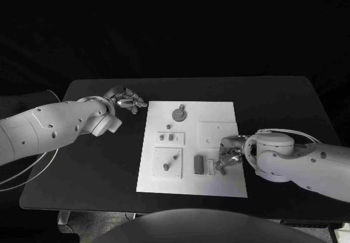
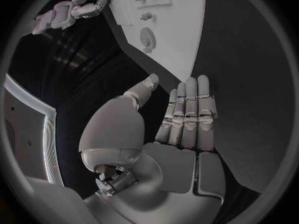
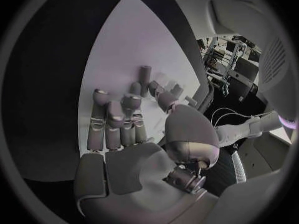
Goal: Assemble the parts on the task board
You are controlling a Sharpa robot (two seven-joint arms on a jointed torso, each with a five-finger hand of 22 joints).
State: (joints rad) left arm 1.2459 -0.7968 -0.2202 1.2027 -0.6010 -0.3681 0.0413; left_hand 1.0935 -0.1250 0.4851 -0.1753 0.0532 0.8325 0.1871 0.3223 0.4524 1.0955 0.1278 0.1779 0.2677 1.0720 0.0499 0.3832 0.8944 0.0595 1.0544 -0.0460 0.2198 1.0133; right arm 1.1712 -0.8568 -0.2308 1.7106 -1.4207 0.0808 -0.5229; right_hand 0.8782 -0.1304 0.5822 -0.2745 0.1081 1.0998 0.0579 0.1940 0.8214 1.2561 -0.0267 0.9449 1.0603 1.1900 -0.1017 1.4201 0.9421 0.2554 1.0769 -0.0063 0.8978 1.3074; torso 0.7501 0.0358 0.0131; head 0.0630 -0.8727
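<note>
Hovering with fingers loosely spread and holding nothing, the right hand [image 1: 229,154] is sitting just beside the upright grey parts [image 1: 198,164] on the task board [image 1: 219,114], while the left hand [image 1: 125,99], fingers straight and together, is waiting off the board's far corner.

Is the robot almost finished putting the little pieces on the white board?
Probably not. Small grey parts lie on the task board; how many are fitted cannot be told. The right hand is over the board's edge beside them, fingers bent, with no clear grip visible. The left hand holds nothing, off the board over the table. Most assembling looks still ahead.
</note>
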